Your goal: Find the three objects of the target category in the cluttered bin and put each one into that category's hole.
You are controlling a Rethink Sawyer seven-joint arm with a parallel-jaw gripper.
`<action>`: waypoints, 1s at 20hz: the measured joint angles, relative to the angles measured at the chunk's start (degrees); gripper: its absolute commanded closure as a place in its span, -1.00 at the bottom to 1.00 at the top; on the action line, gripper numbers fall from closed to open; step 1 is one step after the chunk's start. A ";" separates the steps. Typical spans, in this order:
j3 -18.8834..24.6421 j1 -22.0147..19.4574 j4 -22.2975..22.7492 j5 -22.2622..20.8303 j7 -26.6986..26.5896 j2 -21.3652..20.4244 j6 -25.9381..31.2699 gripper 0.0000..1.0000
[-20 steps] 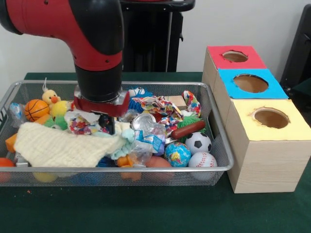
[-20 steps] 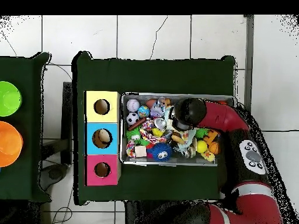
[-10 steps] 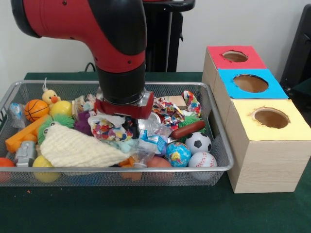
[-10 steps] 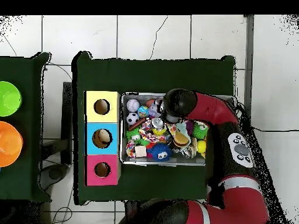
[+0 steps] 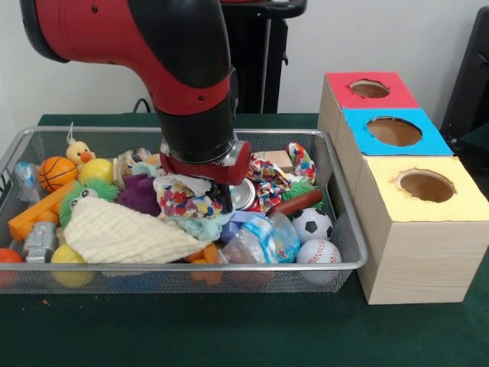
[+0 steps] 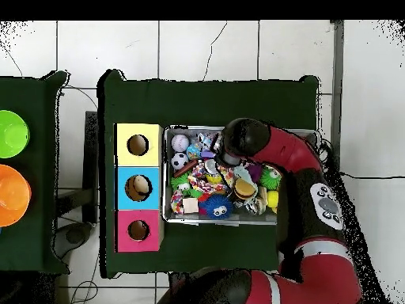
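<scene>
A wire mesh bin (image 5: 348, 229) holds a heap of toys. My gripper (image 5: 218, 200) is pushed down into the middle of the heap, among a speckled colourful cloth (image 5: 183, 202), a tin can (image 5: 243, 193) and a clear plastic bottle (image 5: 260, 238). The clutter hides its tips. A soccer ball (image 5: 312, 224) and a baseball (image 5: 318, 251) lie at the bin's front right. At the left are a small basketball (image 5: 57, 173), a rubber duck (image 5: 79, 153) and a cream cloth (image 5: 126, 233). From overhead, the arm's wrist (image 6: 240, 138) covers the gripper.
Three wooden boxes stand right of the bin, each with a round hole: red top (image 5: 370, 89), blue top (image 5: 393, 131), yellow top (image 5: 426, 186). A purple fuzzy toy (image 5: 139, 193), a sausage (image 5: 296, 203) and an orange block (image 5: 38, 212) also lie in the bin. Overhead, green (image 6: 12, 133) and orange (image 6: 12, 194) bowls sit apart.
The arm has swept from the bin's left-middle toward its centre, dragging the colourful cloth along. The purple toy is uncovered, and the plastic bottle now hides the globe ball.
</scene>
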 measured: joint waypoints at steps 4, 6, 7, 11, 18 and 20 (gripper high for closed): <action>-0.71 0.17 1.34 2.91 1.10 -0.04 0.24 1.00; -1.17 0.38 2.17 4.40 1.74 -0.14 0.24 1.00; -1.33 0.48 2.56 5.00 2.01 -0.21 0.22 1.00; -2.21 1.21 4.68 7.86 2.98 -0.56 0.24 1.00; -2.62 2.68 7.43 10.70 3.06 -0.61 0.21 1.00; -2.79 3.63 8.43 11.55 3.06 -0.62 0.21 -1.00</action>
